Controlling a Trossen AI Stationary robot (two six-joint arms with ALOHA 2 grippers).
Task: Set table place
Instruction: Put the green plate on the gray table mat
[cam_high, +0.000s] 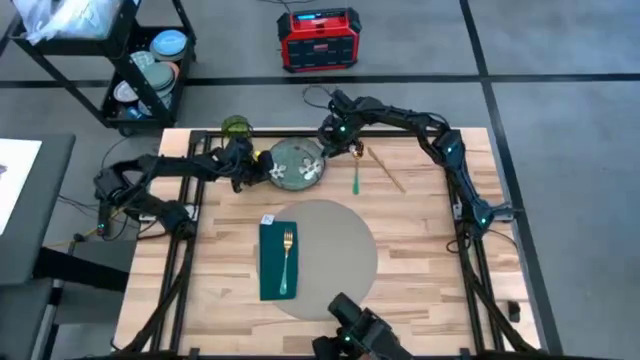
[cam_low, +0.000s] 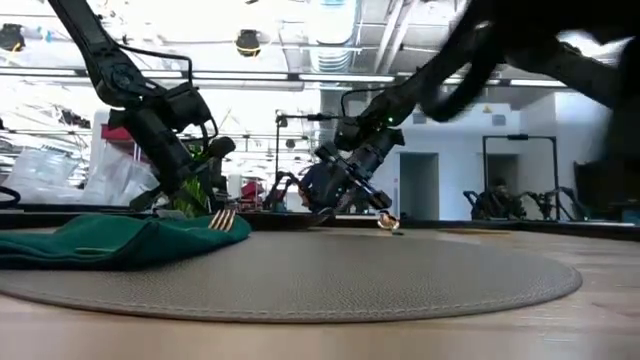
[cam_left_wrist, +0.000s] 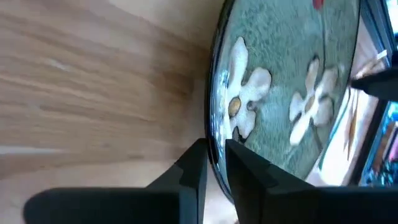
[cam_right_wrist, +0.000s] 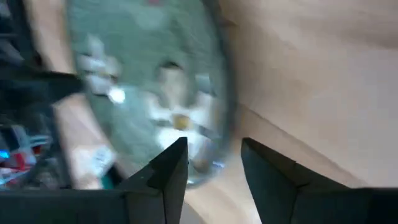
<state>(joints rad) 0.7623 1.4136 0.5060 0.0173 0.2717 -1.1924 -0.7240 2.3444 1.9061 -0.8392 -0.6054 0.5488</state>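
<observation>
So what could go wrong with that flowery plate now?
The left gripper pinches only the thin rim of the plate, so it might slip or tip when lifted. The right gripper is open right at the plate's other edge and could bump it. A green spoon and chopsticks lie close beside it on the table and might get knocked.

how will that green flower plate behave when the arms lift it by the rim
The plate looks glazed and rigid, so probably slippery and breakable. The left gripper pinches only its thin rim, so it may tilt. The right gripper is open beside the other edge.
</observation>
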